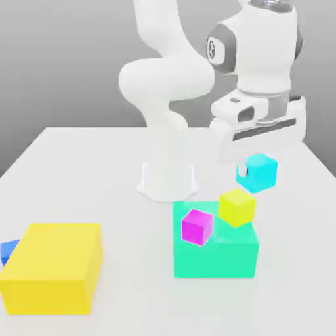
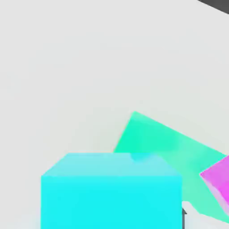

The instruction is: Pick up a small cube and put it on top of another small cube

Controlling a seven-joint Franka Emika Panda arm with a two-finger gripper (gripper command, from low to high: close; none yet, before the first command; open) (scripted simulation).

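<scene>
Tool (image 1: 252, 172) closed on the cyan cube (image 1: 260, 173), raised off the table (image 1: 131, 289); it looks light and rigid, best pinched across opposite flat faces. Below the tool sit one yellow cube (image 1: 237, 208), one magenta cube (image 1: 197, 227) and one green block (image 1: 213, 261); farther off, one yellow block (image 1: 54, 268) and one blue cube (image 1: 8, 251).

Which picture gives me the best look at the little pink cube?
The exterior view: there the magenta cube appears whole, on the green block. The hand view catches just part of it, cut off at the picture's edge.
</scene>
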